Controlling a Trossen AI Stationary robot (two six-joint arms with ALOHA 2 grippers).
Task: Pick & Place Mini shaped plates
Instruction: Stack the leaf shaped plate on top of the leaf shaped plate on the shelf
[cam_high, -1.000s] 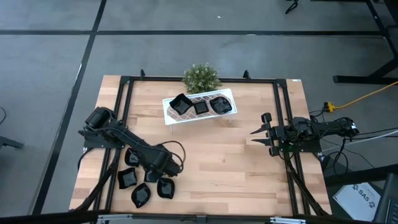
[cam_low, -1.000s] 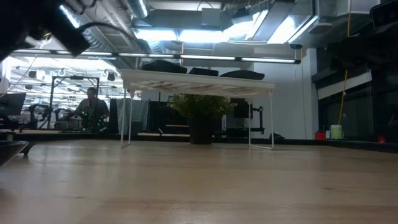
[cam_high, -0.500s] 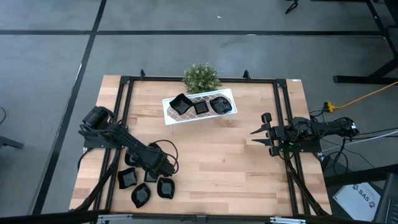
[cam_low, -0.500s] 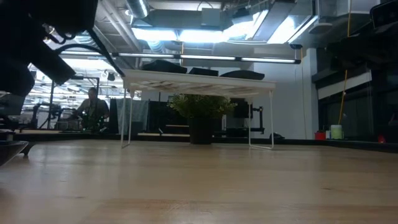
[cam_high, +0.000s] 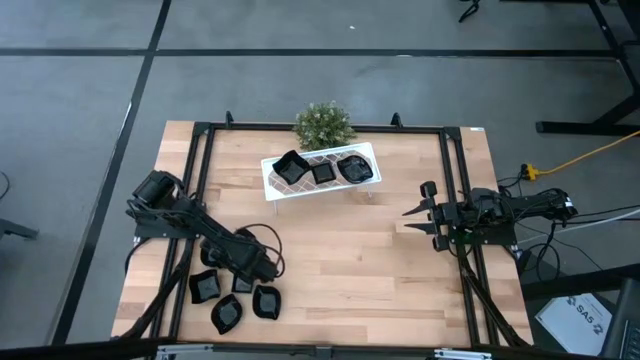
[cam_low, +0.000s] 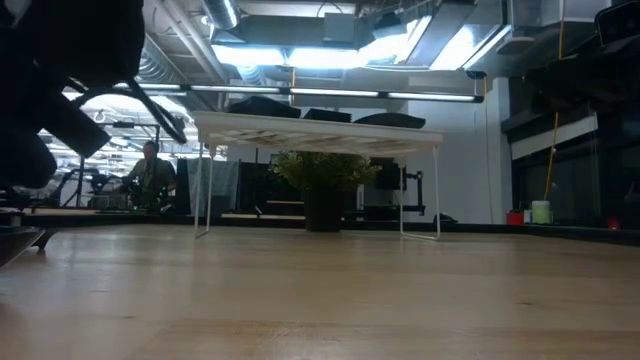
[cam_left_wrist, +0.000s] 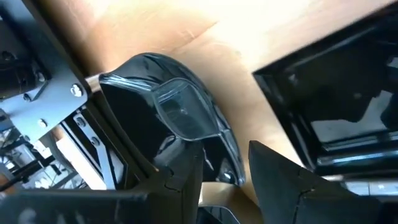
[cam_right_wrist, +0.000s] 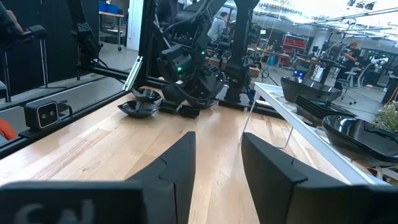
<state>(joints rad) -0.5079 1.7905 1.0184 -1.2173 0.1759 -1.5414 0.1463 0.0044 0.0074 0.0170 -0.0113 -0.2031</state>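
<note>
Glossy black mini shaped plates (cam_high: 232, 297) of varied shapes

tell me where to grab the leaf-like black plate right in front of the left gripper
Take the leaf-like plate by its raised rim, one finger inside the bowl and one outside. It lies flat on the table with a thin upturned edge, so come from above. The open left gripper already straddles the near edge. A square plate crowds one side.

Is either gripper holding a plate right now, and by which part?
No. The left gripper hangs open over a black plate; the right gripper is open and empty.
</note>
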